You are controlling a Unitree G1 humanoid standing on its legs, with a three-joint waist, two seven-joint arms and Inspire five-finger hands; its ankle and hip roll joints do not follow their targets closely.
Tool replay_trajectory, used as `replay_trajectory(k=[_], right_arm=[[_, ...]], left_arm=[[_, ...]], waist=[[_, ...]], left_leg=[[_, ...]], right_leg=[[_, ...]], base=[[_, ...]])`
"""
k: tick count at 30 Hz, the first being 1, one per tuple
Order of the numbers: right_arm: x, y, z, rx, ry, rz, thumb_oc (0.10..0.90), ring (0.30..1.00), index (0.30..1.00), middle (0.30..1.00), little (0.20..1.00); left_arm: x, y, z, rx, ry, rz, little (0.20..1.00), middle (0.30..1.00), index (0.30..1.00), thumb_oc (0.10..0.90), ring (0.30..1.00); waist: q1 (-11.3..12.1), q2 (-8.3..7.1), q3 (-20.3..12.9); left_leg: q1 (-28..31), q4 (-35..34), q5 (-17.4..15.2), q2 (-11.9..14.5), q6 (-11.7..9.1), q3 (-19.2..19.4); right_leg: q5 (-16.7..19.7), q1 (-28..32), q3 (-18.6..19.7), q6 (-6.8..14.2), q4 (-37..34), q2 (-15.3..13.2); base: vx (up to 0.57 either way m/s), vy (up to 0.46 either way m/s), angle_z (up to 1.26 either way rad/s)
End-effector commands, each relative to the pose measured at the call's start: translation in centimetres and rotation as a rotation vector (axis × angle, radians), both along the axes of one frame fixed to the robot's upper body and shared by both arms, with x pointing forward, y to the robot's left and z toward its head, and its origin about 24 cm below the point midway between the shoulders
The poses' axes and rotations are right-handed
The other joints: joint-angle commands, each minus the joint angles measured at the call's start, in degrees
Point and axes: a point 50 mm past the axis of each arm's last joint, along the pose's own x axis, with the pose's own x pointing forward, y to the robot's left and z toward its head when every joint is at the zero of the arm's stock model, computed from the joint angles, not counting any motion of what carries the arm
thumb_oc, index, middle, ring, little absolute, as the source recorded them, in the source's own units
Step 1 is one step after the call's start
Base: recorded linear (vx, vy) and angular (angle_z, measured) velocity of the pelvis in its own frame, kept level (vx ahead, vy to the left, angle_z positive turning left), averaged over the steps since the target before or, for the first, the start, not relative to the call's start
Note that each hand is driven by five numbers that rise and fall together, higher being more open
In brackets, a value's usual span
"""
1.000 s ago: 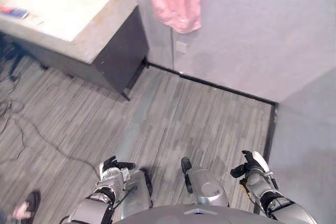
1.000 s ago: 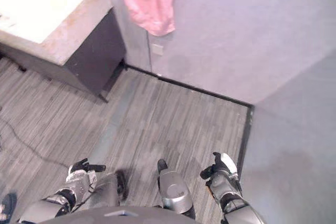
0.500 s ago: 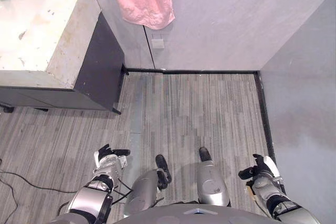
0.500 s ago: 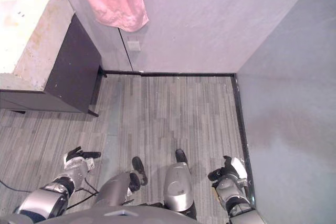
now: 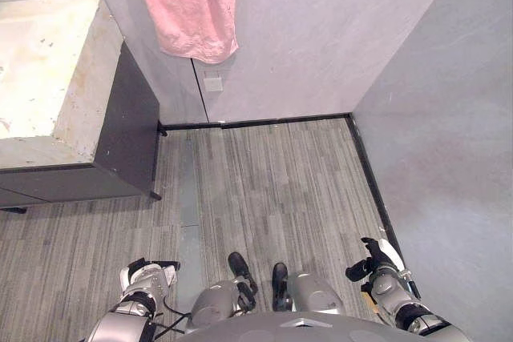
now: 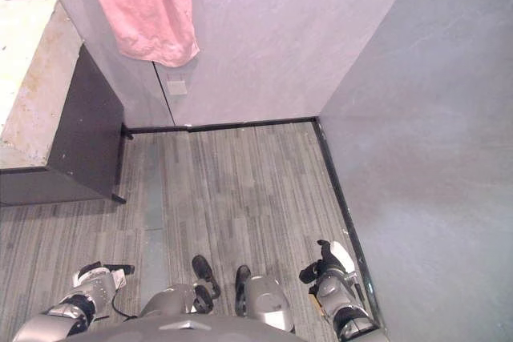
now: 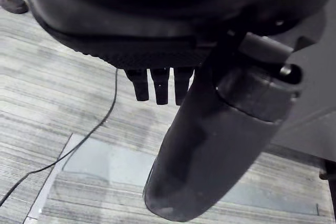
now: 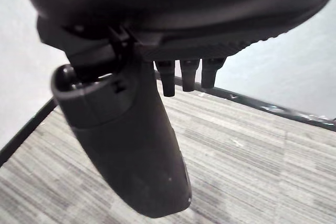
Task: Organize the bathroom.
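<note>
The left hand (image 5: 145, 278) and right hand (image 5: 377, 259) hang low with relaxed fingers, holding nothing, since the pink cloth towel (image 5: 187, 7) hangs far ahead on the wall.

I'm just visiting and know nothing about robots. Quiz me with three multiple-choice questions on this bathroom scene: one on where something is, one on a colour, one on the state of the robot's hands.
1. Where is the towel?
A. Hanging on the wall beside the counter
B. Lying on the floor
C. Spread over the counter top

2. What colour is the towel?
A. Blue
B. Pink
C. Green

3. What are the left hand and right hand holding?
A. A towel each
B. A bottle between them
C. Nothing

Answers:
1. A, it hangs on the grey wall right of the counter.
2. B, the cloth is plainly pink.
3. C, both hands hang low over the striped floor with relaxed fingers and nothing in them.
</note>
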Motion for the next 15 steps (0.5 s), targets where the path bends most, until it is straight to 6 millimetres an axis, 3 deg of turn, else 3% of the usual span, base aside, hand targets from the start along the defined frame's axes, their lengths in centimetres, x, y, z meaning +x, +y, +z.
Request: replay_trajectory(k=[1,3,6,8,9,10,11,13,15], right_arm=[[1.7,-2.3,1.7,-0.106,-0.071,0.016,0.8,0.9,0.9,0.9,0.9],[1.4,-2.5,1.6,-0.105,-0.062,0.006,0.8,0.9,0.9,0.9,0.9],[1.3,-2.5,1.5,-0.102,-0.065,-0.006,0.8,0.9,0.9,0.9,0.9],[1.3,-2.5,1.5,-0.101,-0.066,-0.007,0.8,0.9,0.9,0.9,0.9],[1.3,-2.5,1.5,-0.088,-0.076,-0.033,0.8,0.9,0.9,0.9,0.9],[1.2,-2.5,1.5,-0.076,-0.08,-0.051,0.8,0.9,0.9,0.9,0.9],[1.2,-2.5,1.5,-0.076,-0.08,-0.051,0.8,0.9,0.9,0.9,0.9],[0.9,-2.5,1.4,-0.06,-0.088,-0.11,0.8,0.9,0.9,0.9,0.9],[1.1,-2.7,1.5,-0.057,-0.1,-0.13,0.8,0.9,0.9,0.9,0.9]], left_arm=[[0.4,1.4,0.7,0.068,-0.03,0.007,0.9,0.9,0.9,0.8,0.9],[-0.5,1.5,0.3,0.054,-0.027,0.027,0.9,0.9,0.9,0.8,0.9],[-1.0,1.4,0.1,0.044,-0.025,0.037,0.9,0.9,0.9,0.8,0.9],[-1.1,1.4,0.1,0.044,-0.024,0.038,0.9,0.9,0.9,0.8,0.9],[-1.2,1.4,0.0,0.048,-0.015,0.021,0.9,0.9,0.9,0.8,0.9],[-1.2,1.3,0.0,0.051,-0.011,0.011,0.9,0.9,0.9,0.8,0.9],[-1.2,1.3,0.0,0.051,-0.011,0.011,0.9,0.9,0.9,0.8,0.9],[-0.3,0.6,0.1,0.047,-0.021,-0.04,0.9,0.9,0.9,0.8,0.9],[0.3,0.3,0.3,0.044,-0.033,-0.06,0.9,0.9,0.9,0.8,0.9]], waist=[[-0.9,0.25,0.81],[-0.88,0.16,1.1],[0.1,-1.1,1.64],[0.16,-1.21,1.72],[0.09,-1.86,1.82],[-0.2,-2.19,1.46],[-0.2,-2.19,1.46],[-1.04,-1.49,0.4],[-1.18,-0.96,0.31]], left_leg=[[-0.57,7.04,-7.92,1.74,-0.41,-6.46],[-1.06,9.19,-8.27,1.89,-0.71,-7.14],[-3.96,17.7,-10.1,2.94,-0.21,-9.84],[-3.95,18.33,-10.46,3.21,-0.19,-10.02],[-2.61,21.55,-10.14,5.96,-0.99,-11.09],[-1.01,22.37,-7.76,9.27,-1.97,-13.09],[-1.01,22.37,-7.76,9.27,-1.97,-13.09],[3.55,16.62,-5.03,12.79,-3.2,-16.36],[4.47,14.72,-4.28,13.31,-3.92,-17.29]], right_leg=[[0.81,-1.09,1.88,1.76,-1.13,-0.42],[0.81,0.5,2.26,0.99,-1.93,-0.17],[1.31,-0.41,2.66,-0.53,-0.62,-1.29],[1.33,-0.46,2.55,-0.57,-0.51,-1.46],[1.79,-0.36,2.42,-1.18,-0.54,-2.28],[1.98,-0.25,2.91,-1.56,-0.44,-2.73],[1.98,-0.25,2.91,-1.56,-0.44,-2.73],[2.17,-1.07,4.96,-1.02,-0.13,-3.69],[2.33,-1.63,5.48,-0.61,-0.06,-4.23]], base=[[-0.07,-0.089,0.31],[-0.09,-0.089,0.24],[-0.17,-0.06,0.04],[-0.06,0.013,-0.19],[-0.08,0.068,0.09],[-0.08,0.068,0.09],[-0.03,0.123,0.16],[-0.04,0.339,0.2],[-0.07,0.325,0.2]])
